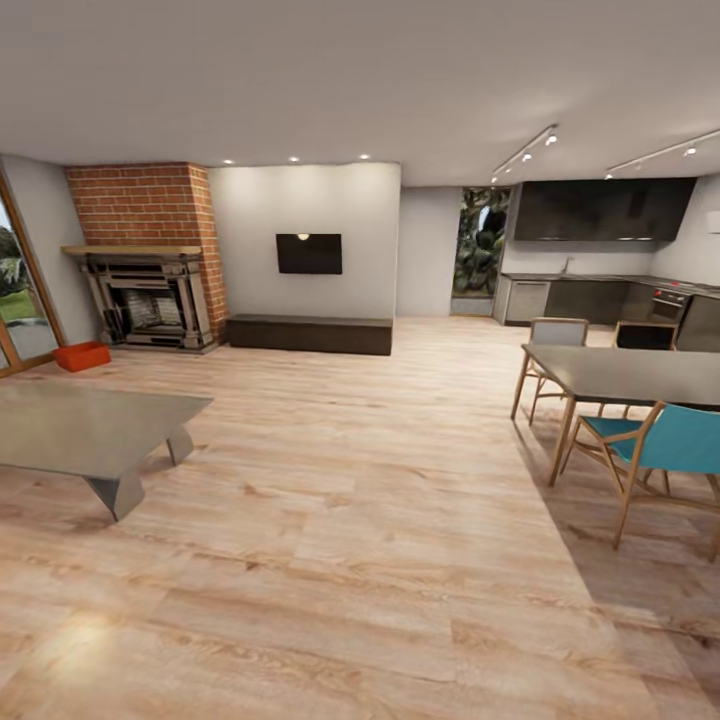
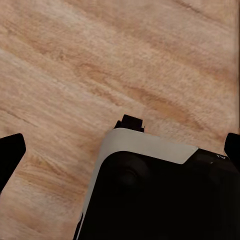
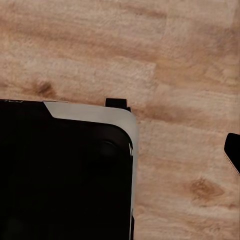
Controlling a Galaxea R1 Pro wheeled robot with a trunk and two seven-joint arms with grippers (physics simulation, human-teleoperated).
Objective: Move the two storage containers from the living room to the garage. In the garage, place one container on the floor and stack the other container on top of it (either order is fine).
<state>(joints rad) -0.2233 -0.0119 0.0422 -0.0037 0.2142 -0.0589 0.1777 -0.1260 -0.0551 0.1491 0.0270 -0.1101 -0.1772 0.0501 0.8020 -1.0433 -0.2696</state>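
Note:
An orange-red storage container (image 1: pixel 82 355) sits on the living room's light wood plank floor (image 1: pixel 360 520), far off at the left, between the brick fireplace (image 1: pixel 148 262) and the glass door. Both arms hang over the wood floor beside the robot's dark base. In the left wrist view, my left gripper (image 2: pixel 121 150) is open: its black fingertips (image 2: pixel 10 155) stand at opposite edges with nothing between them. In the right wrist view, my right gripper (image 3: pixel 120 150) shows one fingertip (image 3: pixel 232 152) far out at the edge, with nothing held. The garage is out of view.
A low grey coffee table (image 1: pixel 85 430) stands at the near left. A dining table (image 1: pixel 630 375) with a blue chair (image 1: pixel 660 445) and wooden chairs stands at the right. A dark bench (image 1: pixel 308 334) lies under the wall TV, with the kitchen at the back right. Open floor runs between.

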